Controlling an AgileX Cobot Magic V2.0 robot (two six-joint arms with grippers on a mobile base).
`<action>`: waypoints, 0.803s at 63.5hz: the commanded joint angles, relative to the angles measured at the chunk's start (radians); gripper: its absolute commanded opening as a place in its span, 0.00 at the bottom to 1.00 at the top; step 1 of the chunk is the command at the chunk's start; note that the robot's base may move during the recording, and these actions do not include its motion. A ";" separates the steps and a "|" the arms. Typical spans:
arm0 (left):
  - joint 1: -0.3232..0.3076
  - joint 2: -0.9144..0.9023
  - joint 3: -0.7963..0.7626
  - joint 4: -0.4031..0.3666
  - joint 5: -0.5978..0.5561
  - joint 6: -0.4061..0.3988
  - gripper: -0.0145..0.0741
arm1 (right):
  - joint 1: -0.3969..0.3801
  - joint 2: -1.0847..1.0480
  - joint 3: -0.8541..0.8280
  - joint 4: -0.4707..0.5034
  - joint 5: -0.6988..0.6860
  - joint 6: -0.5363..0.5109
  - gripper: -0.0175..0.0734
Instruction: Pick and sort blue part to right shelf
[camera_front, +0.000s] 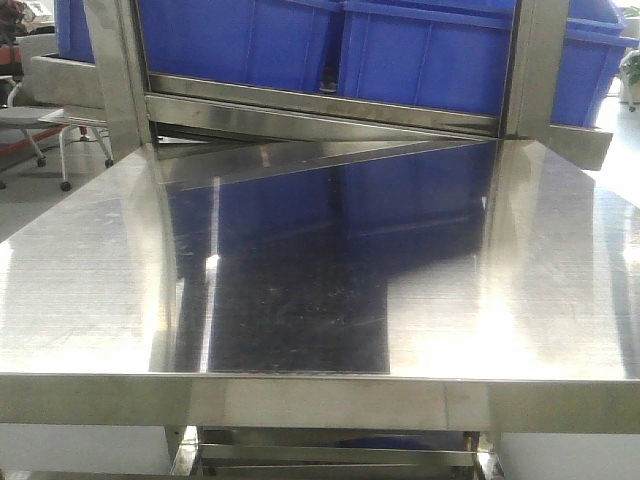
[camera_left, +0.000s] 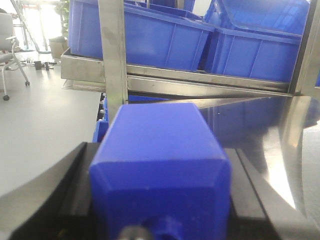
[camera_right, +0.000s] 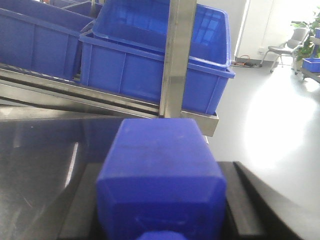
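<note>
In the right wrist view my right gripper (camera_right: 162, 167) is shut on the blue part (camera_right: 162, 165), a solid-blue square block with sloped shoulders and a small round nub at the near end. Its black fingers (camera_right: 245, 200) press both sides of the part. In the left wrist view my left gripper (camera_left: 160, 155) is shut on a similar blue block (camera_left: 160, 150) with a small round nub at its near end. The shelf (camera_front: 320, 105), a steel-railed rack carrying large blue bins (camera_front: 430, 55), stands just behind the table. Neither gripper shows in the front view.
The shiny flat steel table (camera_front: 90, 280) fills the foreground, with its front edge (camera_front: 320, 400) near me. Upright steel posts (camera_front: 535, 65) of the rack rise at the table's back. An office chair (camera_front: 30, 120) stands on the floor at far left.
</note>
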 joint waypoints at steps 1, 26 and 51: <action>-0.001 0.010 -0.029 -0.007 -0.089 -0.012 0.54 | -0.005 0.005 -0.028 -0.009 -0.100 -0.005 0.49; -0.001 0.010 -0.029 -0.007 -0.089 -0.012 0.54 | -0.005 0.005 -0.028 -0.009 -0.100 -0.005 0.49; -0.001 0.010 -0.029 -0.007 -0.089 -0.012 0.54 | -0.005 0.005 -0.028 -0.009 -0.100 -0.005 0.49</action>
